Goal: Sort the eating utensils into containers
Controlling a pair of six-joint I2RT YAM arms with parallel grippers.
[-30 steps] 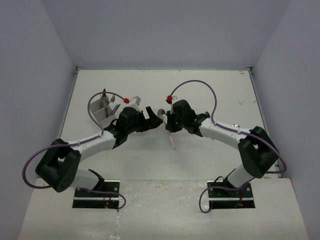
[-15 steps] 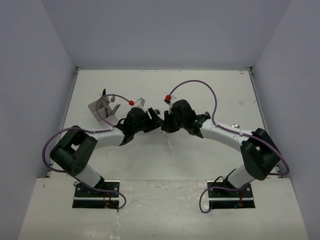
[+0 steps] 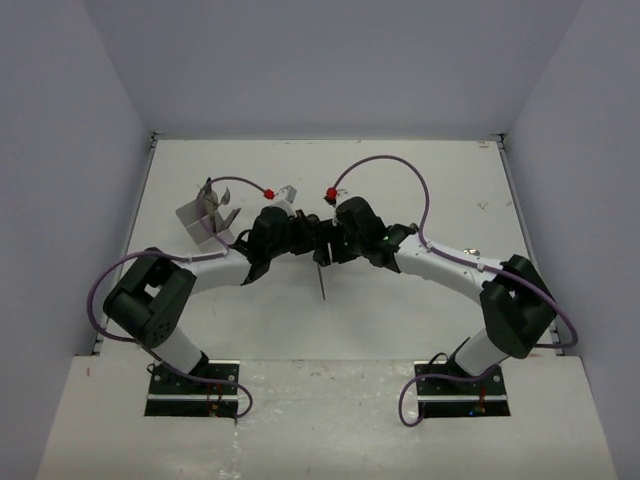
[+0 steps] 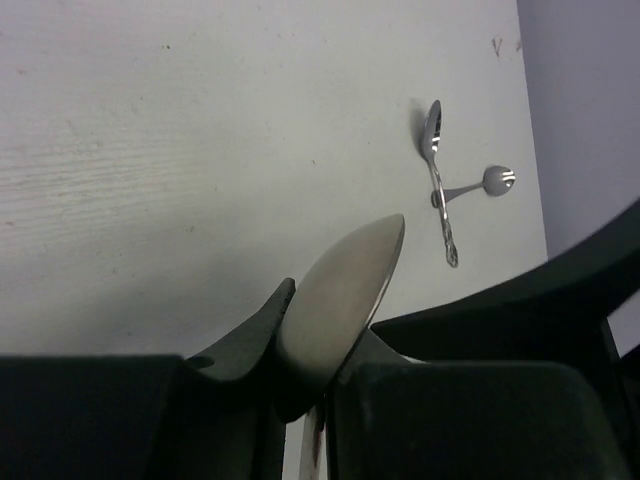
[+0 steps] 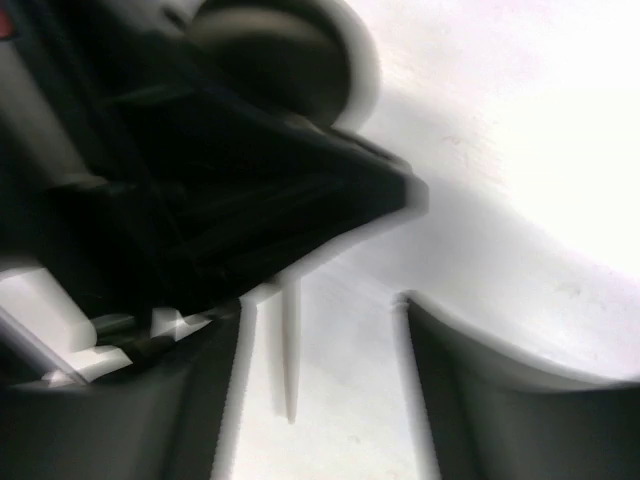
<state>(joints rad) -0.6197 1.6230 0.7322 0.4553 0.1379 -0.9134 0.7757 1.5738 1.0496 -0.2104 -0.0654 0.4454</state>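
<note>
Right of the grey holder (image 3: 192,216), the left pincer (image 4: 330,320) clamps a shiny silver utensil (image 4: 350,270) — broad, smooth, tapering to a rounded tip — while the right pincer (image 5: 325,345) gapes open alongside.

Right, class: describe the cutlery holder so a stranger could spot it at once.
Find the left half of the white table, beyond the left arm. The cutlery holder stands there, a light grey box with thin walls. It alone is boxy, with cutlery poking up from it.

Shiny spoon (image 4: 345,290) tilts upward (two utensils (image 4: 438,195) lie crossed beyond).
</note>
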